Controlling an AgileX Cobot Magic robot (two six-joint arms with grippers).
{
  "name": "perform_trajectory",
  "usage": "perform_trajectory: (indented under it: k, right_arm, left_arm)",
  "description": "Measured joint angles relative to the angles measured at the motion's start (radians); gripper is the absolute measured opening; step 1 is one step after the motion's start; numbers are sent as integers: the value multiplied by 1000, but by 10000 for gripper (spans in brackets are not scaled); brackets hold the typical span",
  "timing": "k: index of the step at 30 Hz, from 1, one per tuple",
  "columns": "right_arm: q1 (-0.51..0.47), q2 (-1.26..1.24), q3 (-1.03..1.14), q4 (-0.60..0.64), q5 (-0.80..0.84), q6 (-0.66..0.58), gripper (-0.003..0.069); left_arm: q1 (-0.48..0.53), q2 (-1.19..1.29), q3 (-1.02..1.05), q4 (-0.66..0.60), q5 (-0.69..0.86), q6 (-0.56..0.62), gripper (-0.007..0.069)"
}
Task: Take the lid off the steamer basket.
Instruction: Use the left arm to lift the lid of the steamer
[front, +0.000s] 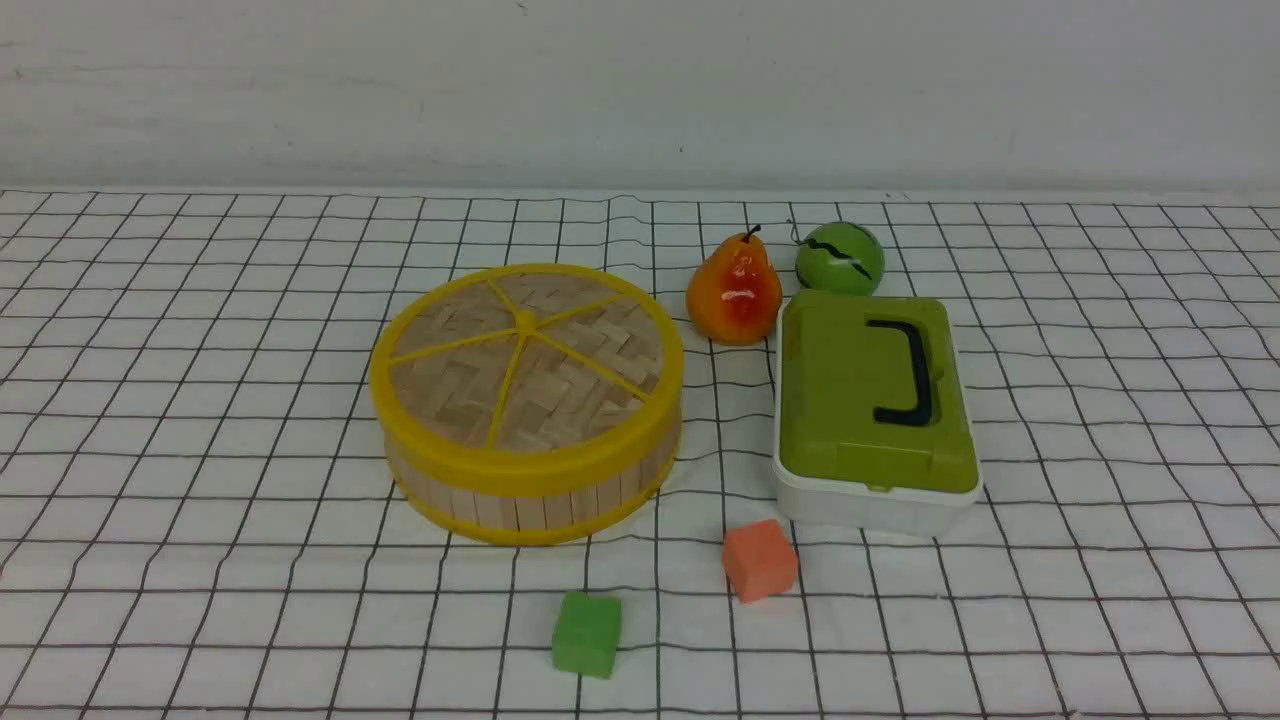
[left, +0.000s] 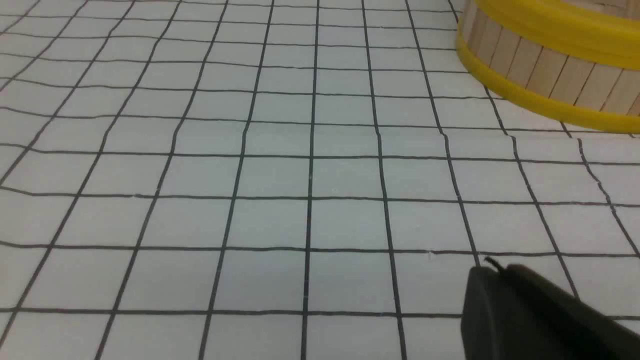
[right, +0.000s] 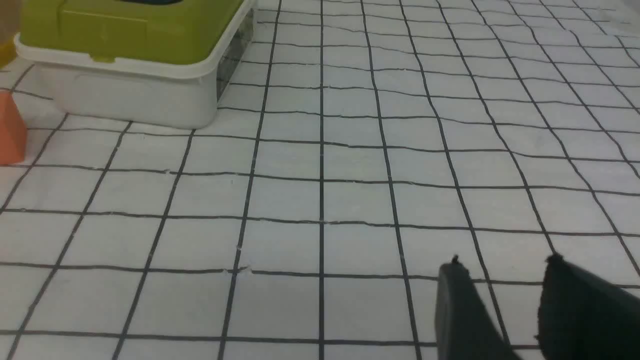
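Six things stand on the white cloth with black grid lines (front: 200, 450). The flat round lid of woven wood strips with yellow rim and spokes (front: 527, 355) sits level on the round steamer basket of wooden slats with yellow rims (front: 530, 495), left of the cloth's middle. To the right of the basket are a glossy orange-red pear (front: 735, 290), a small green ball (front: 840, 258) and a rectangular white box with a green top (front: 875, 400). An orange cube (front: 760, 560) and a green cube (front: 587, 633) lie nearer the robot.

The right gripper (right: 504, 260) has its black fingers a little apart (only cloth between them) and holds nothing. Of the left gripper (left: 520, 310) only one black part shows, and it is shut; the basket is well apart from it.
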Motion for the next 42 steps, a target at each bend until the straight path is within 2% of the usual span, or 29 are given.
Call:
perform_trajectory:
  k: [42]
  right_arm:
    - [0,0,0,0,0,0,239]
  left_arm:
    - [0,0,0,0,0,0,21]
